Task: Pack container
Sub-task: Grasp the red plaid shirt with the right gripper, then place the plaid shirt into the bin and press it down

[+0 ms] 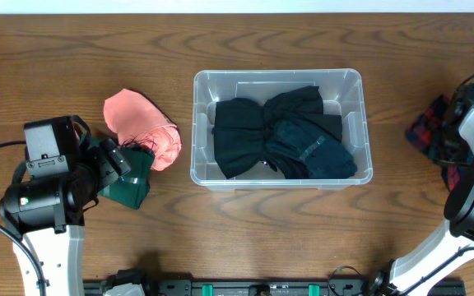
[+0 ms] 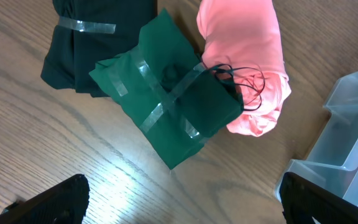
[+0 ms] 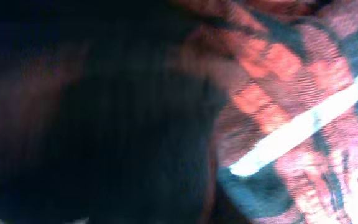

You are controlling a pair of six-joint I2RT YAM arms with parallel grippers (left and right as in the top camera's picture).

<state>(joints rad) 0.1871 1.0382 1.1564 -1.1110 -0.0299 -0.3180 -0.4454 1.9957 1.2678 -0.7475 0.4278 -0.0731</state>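
- Clear plastic container [image 1: 201, 123], rounded corners, sits mid-table with soft dark clothes [image 1: 278, 131] heaped inside.
- Left gripper [image 2: 185, 198] is spread wide and empty above a green bundle [image 2: 166, 102] crossed with shiny tape.
- Right gripper [image 1: 449, 131] is up against woven plaid cloth [image 3: 291, 93]. Way too blurry to tell its grip.

readable text: none | overhead: no letters or numbers legible on the container [image 1: 197, 131] | left wrist: green bundle [image 2: 185, 118] carries no legible mark | right wrist: plaid cloth [image 3: 291, 118] blurred, nothing readable
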